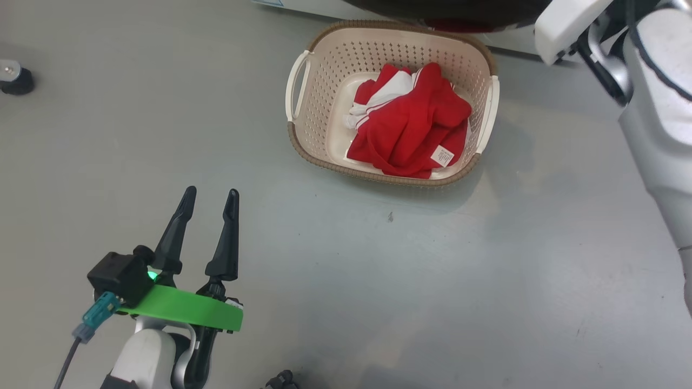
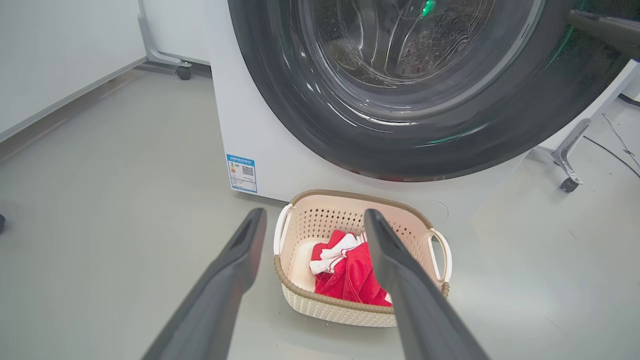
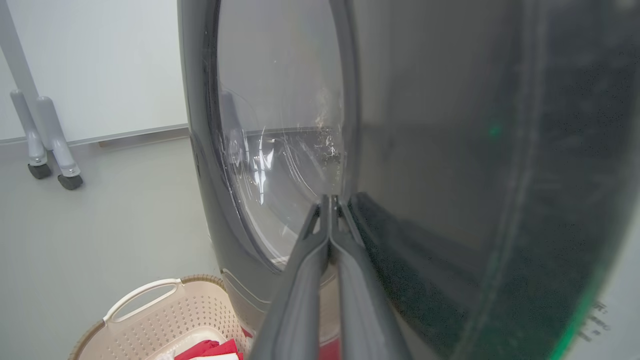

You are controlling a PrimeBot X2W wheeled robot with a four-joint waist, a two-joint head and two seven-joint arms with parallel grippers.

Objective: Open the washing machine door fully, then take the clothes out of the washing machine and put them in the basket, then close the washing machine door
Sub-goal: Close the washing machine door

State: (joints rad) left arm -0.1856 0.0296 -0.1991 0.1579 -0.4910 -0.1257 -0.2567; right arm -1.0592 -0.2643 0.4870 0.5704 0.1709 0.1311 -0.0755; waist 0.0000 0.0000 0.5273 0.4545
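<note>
One hand is near: right hand point(image 3: 330, 201), pressed together, has the washing machine door point(image 3: 450, 175) at twelve o'clock; left hand point(image 1: 211, 193) spread, well apart.

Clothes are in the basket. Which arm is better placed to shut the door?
Likely the right: the right gripper, shut, is up at the washing machine door, while the left gripper hangs open, back from the basket.

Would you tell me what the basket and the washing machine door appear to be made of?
The basket: likely matte cream plastic, moulded with rows of holes, brown woven-look rim. The washing machine door: glossy black rim, probably plastic, showing reflections; clear centre, glass or plastic.
</note>
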